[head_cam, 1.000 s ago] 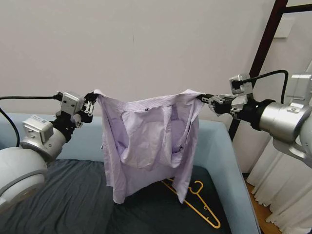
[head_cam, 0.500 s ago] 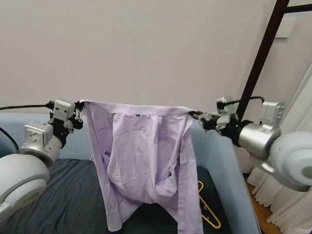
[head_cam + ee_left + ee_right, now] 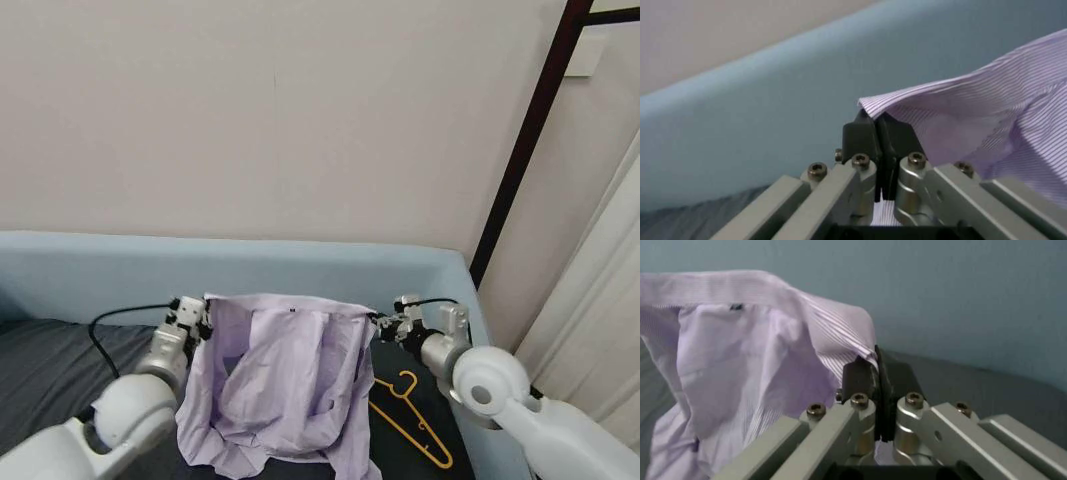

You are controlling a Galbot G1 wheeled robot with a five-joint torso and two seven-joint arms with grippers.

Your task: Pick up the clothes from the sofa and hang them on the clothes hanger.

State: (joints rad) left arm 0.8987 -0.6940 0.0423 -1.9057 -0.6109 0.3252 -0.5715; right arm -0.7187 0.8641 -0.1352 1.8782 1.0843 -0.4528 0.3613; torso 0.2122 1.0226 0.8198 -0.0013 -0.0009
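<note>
Pinching one shoulder of the shirt (image 3: 285, 385), the left gripper (image 3: 203, 322) is hanging before the sofa (image 3: 90, 270) backrest, fingers pressed together on cloth. The shirt is spreading above the sofa seat, lower part bunching on it. The right gripper (image 3: 381, 326) is clamping the other shoulder, over the yellow hanger (image 3: 412, 422) lying at the sofa's right end.

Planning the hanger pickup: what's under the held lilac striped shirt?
Dark grey sofa cushion lies under the lilac striped shirt, whose hem bunches on it. Yellow hanger lies beside it, one end possibly covered. Left gripper and right gripper pinch its top corners.
</note>
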